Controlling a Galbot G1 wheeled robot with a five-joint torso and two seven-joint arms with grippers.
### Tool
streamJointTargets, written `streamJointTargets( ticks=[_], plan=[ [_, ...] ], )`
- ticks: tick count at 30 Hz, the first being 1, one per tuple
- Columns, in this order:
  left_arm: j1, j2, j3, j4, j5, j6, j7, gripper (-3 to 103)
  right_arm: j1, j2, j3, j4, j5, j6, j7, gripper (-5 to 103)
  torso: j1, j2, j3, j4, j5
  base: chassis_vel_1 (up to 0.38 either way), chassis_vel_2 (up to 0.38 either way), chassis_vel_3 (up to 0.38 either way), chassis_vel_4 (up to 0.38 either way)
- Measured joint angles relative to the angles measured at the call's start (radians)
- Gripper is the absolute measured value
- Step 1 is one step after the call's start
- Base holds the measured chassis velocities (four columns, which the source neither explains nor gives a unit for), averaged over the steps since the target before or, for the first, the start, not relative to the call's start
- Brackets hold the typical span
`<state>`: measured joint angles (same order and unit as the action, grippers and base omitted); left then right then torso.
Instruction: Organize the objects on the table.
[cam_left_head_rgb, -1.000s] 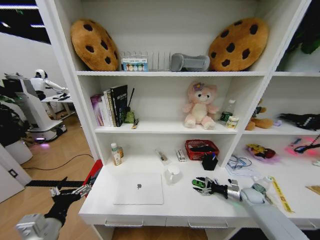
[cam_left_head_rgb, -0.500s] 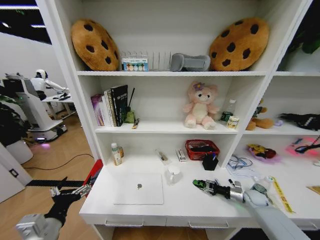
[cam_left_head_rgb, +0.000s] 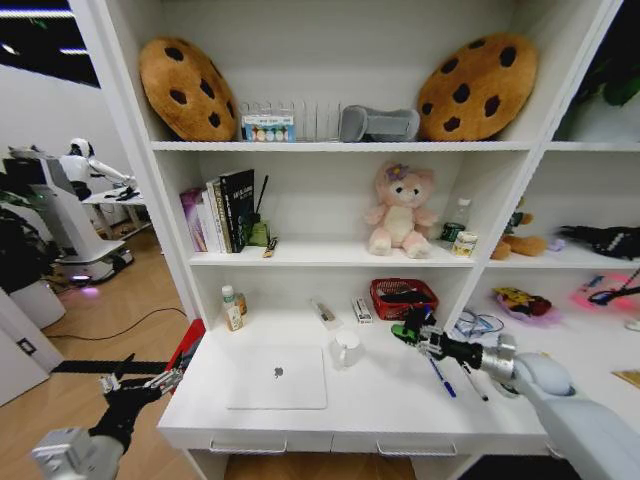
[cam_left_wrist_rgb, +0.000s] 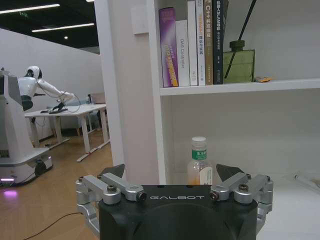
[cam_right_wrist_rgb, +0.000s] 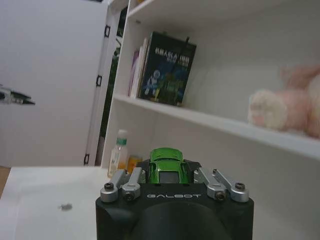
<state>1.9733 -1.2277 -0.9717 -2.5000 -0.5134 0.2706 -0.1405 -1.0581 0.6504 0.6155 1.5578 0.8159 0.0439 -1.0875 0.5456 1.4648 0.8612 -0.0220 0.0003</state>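
Right gripper (cam_left_head_rgb: 412, 332) clamped on green toy car (cam_right_wrist_rgb: 167, 162), lifted beside red basket (cam_left_head_rgb: 403, 297) for stowing; left gripper (cam_left_head_rgb: 140, 384) spread empty, parked off the table (cam_left_head_rgb: 380, 400).

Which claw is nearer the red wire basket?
Right. The right claw holds a green toy car just below the red wire basket; the left claw hangs off the desk's far-left edge.

A pink plush bear (cam_left_head_rgb: 400, 211) sits on the middle shelf. Above it lie two brown cookie-shaped cushions (cam_left_head_rgb: 187, 87) and a grey cylindrical case (cam_left_head_rgb: 378, 124). Left of the bear stands a row of upright books (cam_left_head_rgb: 220, 212); below it rests a red mesh basket (cam_left_head_rgb: 402, 297).
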Motion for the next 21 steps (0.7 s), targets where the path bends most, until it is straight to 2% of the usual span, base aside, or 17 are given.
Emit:
streamJointTargets(
  ticks=[2,3,4,5,6,8,10,11,13,14,16,18,19,20,21],
  plan=[
    [0.0,0.0,0.0,0.0,0.0,0.0,0.0,100,0.092,-0.045,-0.037,0.043,0.101,-0.057,0.049,36,0.0,0.0,0.0,0.0001,-0.0007,0.0,0.0,0.0,0.0],
    [0.0,0.0,0.0,0.0,0.0,0.0,0.0,100,0.092,-0.045,-0.037,0.043,0.101,-0.057,0.049,36,0.0,0.0,0.0,0.0001,-0.0007,0.0,0.0,0.0,0.0],
    [0.0,0.0,0.0,0.0,0.0,0.0,0.0,100,0.142,-0.06,-0.065,0.053,0.136,-0.083,0.08,36,0.0,0.0,0.0,-0.0003,-0.0004,0.0,0.0,0.0,0.0],
    [0.0,0.0,0.0,0.0,0.0,0.0,0.0,100,0.248,-0.072,-0.125,0.061,0.19,-0.123,0.149,36,0.0,0.0,0.0,-0.0007,-0.0002,0.0,0.0,0.0,0.0],
    [0.0,0.0,0.0,0.0,0.0,0.0,0.0,100,0.248,-0.072,-0.125,0.061,0.19,-0.123,0.149,36,0.0,0.0,0.0,-0.0007,-0.0002,0.0,0.0,0.0,0.0],
    [0.0,0.0,0.0,0.0,0.0,0.0,0.0,100,0.428,-0.068,-0.25,0.04,0.236,-0.194,0.212,36,0.0,0.0,0.0,0.0006,-0.0012,0.0,0.0,0.0,0.0],
    [0.0,0.0,0.0,0.0,0.0,0.0,0.0,100,0.533,-0.058,-0.344,0.0,0.236,-0.224,0.225,36,0.0,0.0,0.0,0.0002,-0.0002,0.0,0.0,0.0,0.0],
    [0.0,0.0,0.0,0.0,0.0,0.0,0.0,100,0.533,-0.058,-0.344,0.0,0.236,-0.224,0.225,36,0.0,0.0,0.0,0.0002,-0.0002,0.0,0.0,0.0,0.0],
    [0.0,0.0,0.0,0.0,0.0,0.0,0.001,100,0.763,-0.01,-0.536,-0.105,0.209,-0.267,0.232,36,0.0,0.0,0.0,-0.0005,-0.0003,0.0,0.0,0.0,0.0],
    [0.0,0.0,0.0,0.0,0.0,0.0,0.001,100,0.763,-0.01,-0.536,-0.105,0.209,-0.267,0.232,36,0.0,0.0,0.0,-0.0005,-0.0003,0.0,0.0,0.0,0.0],
    [0.0,0.0,0.0,0.0,0.0,0.0,0.0,100,0.926,0.078,-0.687,-0.2,0.184,-0.305,0.253,36,0.0,0.0,0.0,0.0001,-0.001,0.0,0.0,0.0,0.0],
    [0.0,0.0,0.0,0.0,0.0,0.0,0.0,100,0.948,0.099,-0.71,-0.224,0.177,-0.31,0.256,36,0.0,0.0,0.0,0.0001,-0.0007,0.0,0.0,0.0,0.0],
    [0.0,0.0,0.0,0.0,0.0,0.0,0.0,100,1.003,0.163,-0.769,-0.297,0.155,-0.324,0.26,36,0.0,0.0,0.0,0.0003,-0.0003,0.0,0.0,0.0,0.0],
    [0.0,0.0,0.0,0.0,0.0,0.0,-0.001,100,1.028,0.194,-0.796,-0.338,0.142,-0.33,0.261,36,0.0,0.0,0.0,0.0005,-0.0007,0.0,0.0,0.0,0.0],
    [0.0,0.0,0.0,0.0,0.0,0.0,-0.001,100,1.028,0.194,-0.796,-0.338,0.142,-0.33,0.261,36,0.0,0.0,0.0,0.0005,-0.0007,0.0,0.0,0.0,0.0]
  ],
)
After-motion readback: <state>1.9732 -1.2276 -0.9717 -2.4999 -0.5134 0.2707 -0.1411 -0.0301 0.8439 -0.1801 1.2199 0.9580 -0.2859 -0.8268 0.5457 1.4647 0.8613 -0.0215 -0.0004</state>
